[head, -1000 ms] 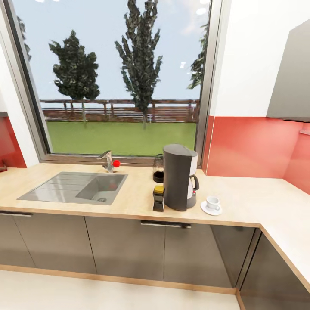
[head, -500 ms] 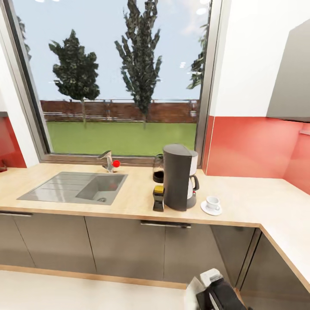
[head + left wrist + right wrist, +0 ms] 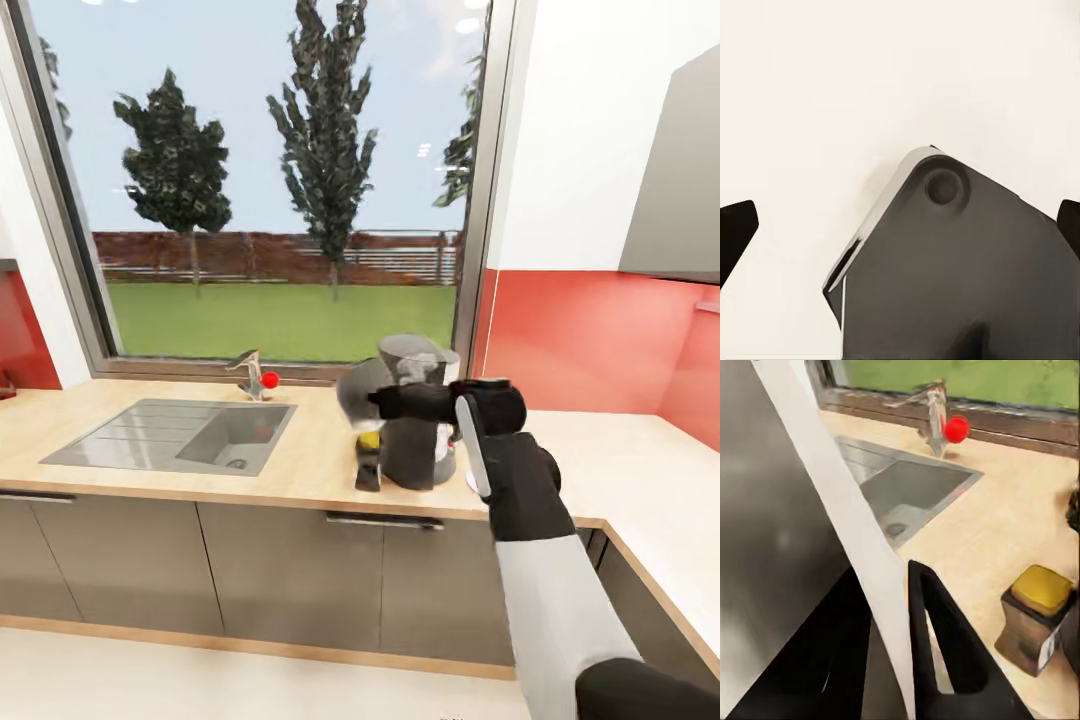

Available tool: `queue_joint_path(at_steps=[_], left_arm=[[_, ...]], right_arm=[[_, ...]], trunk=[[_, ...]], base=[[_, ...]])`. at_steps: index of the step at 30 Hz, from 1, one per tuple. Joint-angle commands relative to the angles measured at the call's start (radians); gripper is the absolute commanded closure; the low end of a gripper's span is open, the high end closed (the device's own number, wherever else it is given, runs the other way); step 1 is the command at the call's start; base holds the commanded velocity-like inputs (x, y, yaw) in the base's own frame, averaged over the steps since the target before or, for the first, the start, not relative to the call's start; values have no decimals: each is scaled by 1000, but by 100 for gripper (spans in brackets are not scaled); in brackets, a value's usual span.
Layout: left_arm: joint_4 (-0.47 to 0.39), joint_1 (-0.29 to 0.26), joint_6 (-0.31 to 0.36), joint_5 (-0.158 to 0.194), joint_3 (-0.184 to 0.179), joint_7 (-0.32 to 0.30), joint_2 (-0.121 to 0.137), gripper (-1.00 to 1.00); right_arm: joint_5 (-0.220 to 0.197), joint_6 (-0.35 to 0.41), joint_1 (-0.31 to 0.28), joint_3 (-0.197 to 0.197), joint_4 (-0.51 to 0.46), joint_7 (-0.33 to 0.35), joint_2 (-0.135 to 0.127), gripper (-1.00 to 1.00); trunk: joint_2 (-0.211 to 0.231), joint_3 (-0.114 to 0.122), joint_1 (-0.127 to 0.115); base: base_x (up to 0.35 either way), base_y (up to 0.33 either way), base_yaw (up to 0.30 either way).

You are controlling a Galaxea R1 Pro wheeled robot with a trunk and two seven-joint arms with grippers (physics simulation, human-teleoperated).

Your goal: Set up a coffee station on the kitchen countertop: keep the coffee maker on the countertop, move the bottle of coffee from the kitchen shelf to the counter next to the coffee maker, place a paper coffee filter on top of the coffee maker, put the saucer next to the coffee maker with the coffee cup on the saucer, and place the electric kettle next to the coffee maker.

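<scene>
Right gripper [image 3: 385, 400] is up at the coffee maker [image 3: 412, 450], fingers [image 3: 937, 637] pinched tight on the paper coffee filter [image 3: 862, 562], a thin white sheet held edge-on. Just below the claw sits the bottle of coffee [image 3: 1035, 619] on the kitchen countertop [image 3: 150, 480]; beyond it, the sink [image 3: 907, 499]. The left gripper's [image 3: 900, 225] dark fingertips sit wide apart, holding nothing.

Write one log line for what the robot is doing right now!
phase: filter placement | right gripper: jaws shut on paper coffee filter, raised beside coffee maker | bottle of coffee: on kitchen countertop | filter not yet on top
</scene>
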Motion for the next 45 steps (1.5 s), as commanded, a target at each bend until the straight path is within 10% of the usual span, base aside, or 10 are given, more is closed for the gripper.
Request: queue_joint_path(at_steps=[1, 13, 18, 26, 32, 38, 42, 45], left_arm=[[-2, 1, 0, 7, 0, 2, 1, -100], [41, 1, -11, 18, 1, -9, -1, -100], [57, 1, -11, 73, 2, -10, -1, -100], [55, 1, -16, 115, 3, -11, -9, -100], [53, 1, -17, 116, 3, -11, -16, -100], [54, 1, -17, 116, 2, -11, -15, -100], [47, 1, -17, 117, 2, -10, -10, -100], [34, 1, -16, 117, 2, -6, -12, -100]], right_arm=[[-3, 6, -127, -25, 44, 8, 2, 100], [-22, 6, -765, -301, 840, -7, 2, 100], [1, 6, -960, -350, 1065, -243, 2, 100], [5, 6, -996, -381, 1094, -503, 2, 100], [5, 6, -997, -534, 1178, -655, -1, 100], [5, 6, -998, -706, 1288, -684, -88, 100], [32, 6, -1014, -736, 1413, -676, -160, 100], [109, 6, -1016, -732, 1432, -644, -167, 100]], trunk=[[-1, 0, 0], [-1, 0, 0], [-1, 0, 0], [-1, 0, 0], [-1, 0, 0], [-1, 0, 0], [-1, 0, 0], [-1, 0, 0]], base=[[0, 0, 0], [0, 0, 0], [0, 0, 0], [0, 0, 0], [0, 0, 0], [0, 0, 0], [0, 0, 0], [0, 0, 0]])
